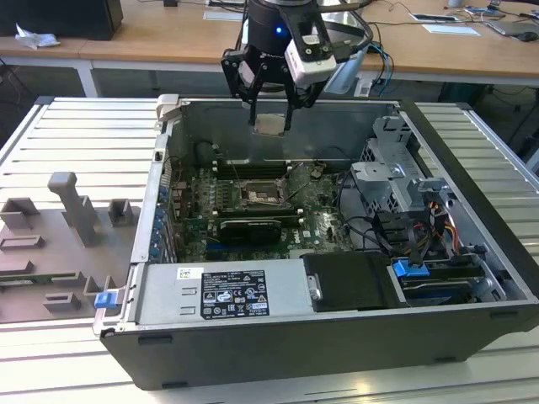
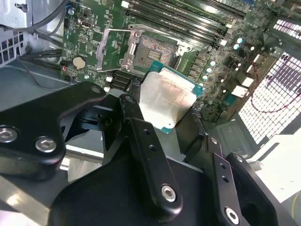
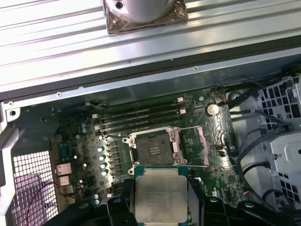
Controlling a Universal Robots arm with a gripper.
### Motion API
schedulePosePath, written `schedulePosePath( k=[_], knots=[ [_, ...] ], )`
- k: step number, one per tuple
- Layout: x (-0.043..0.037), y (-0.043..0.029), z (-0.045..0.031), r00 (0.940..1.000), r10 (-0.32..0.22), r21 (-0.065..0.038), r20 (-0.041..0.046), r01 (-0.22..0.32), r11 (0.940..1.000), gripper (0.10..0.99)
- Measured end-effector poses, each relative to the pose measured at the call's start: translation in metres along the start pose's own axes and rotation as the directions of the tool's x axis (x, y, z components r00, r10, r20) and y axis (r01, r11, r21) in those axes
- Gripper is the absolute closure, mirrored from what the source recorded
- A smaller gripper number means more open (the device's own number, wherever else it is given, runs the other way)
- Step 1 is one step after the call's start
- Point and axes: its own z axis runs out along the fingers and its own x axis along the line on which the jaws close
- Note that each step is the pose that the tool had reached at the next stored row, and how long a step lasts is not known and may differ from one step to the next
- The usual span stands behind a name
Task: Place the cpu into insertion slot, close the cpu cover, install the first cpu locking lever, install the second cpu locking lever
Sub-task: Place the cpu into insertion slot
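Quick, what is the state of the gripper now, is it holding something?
Gripper: shut on the cpu, held in the air above the open computer case.

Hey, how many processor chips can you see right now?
1: the pale silvery square cpu is gripped in the black tool, above the open computer case. The square black insertion slot looks empty; none seems hidden.

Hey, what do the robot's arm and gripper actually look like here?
The gripper is black, built from jointed bar links, with slim fingers dotted with silver screw heads. A pale grey camera box is mounted at the wrist, a small blue light glows beside it, and dark cables loop off the side.
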Motion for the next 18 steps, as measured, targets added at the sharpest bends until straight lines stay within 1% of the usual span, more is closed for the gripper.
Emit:
schedulePosePath(
  k=[7, 9, 13, 18],
  knots=[
    [0.0, 0.0, 0.0, 0.9985, 0.055, -0.001, 0.0049, -0.055, 0.9985, 0.545],
    [0.0, 0.0, 0.0001, 0.9966, 0.083, -0.002, 0.0074, -0.083, 0.9966, 0.545],
    [0.0, 0.0, 0.0001, 0.9941, 0.108, -0.003, 0.0096, -0.108, 0.9942, 0.545],
    [0.0, 0.0, 0.0001, 0.9885, 0.151, -0.004, 0.0133, -0.151, 0.9886, 0.545]
  ],
)
